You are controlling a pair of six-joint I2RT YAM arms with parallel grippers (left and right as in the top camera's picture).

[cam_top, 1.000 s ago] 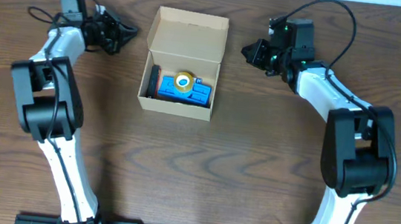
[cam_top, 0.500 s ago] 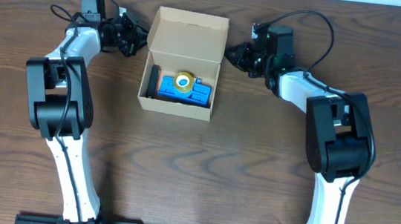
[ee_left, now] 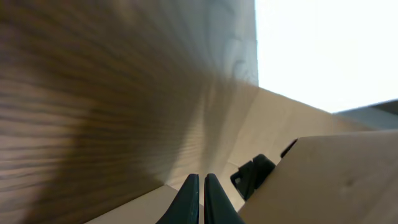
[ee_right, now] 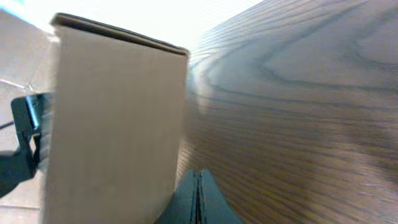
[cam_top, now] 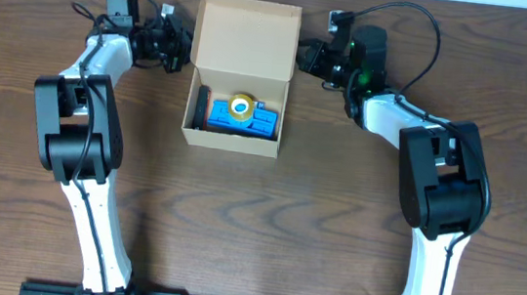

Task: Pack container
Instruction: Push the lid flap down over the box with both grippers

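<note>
1. Container (cam_top: 245, 40): tan cardboard box standing on the wooden tabletop (cam_top: 334, 224), between the two grippers. The flap lid is open and raised at the far side of the box.

2. Contents, seen from overhead: a blue item (cam_top: 261, 121) lies across the floor of the box with a yellow roll (cam_top: 240, 108) resting on top of it. A dark item (cam_top: 202, 107) sits against the wall on the left gripper's side. Its kind cannot be told.

3. Left gripper (cam_top: 178, 45): positioned just beside the edge of the raised flap, with the box body nearer the arm bases than the fingertips. In the left wrist view the fingers (ee_left: 191, 198) stand almost together with only a thin slit between them, and nothing is held. Cardboard fills the area ahead of and beside the tips. Whether the tips touch the flap cannot be told.

4. Right gripper (cam_top: 304, 59): positioned just beside the opposite edge of the flap, facing the left gripper across it. In the right wrist view the fingers (ee_right: 205, 198) are pressed together and grip nothing. The flap panel stands upright immediately alongside them, with bare tabletop on their other side. This view is blurred, so contact with the cardboard cannot be confirmed.

5. Each wrist view shows a dark shape beyond the flap, too unclear to identify.
</note>
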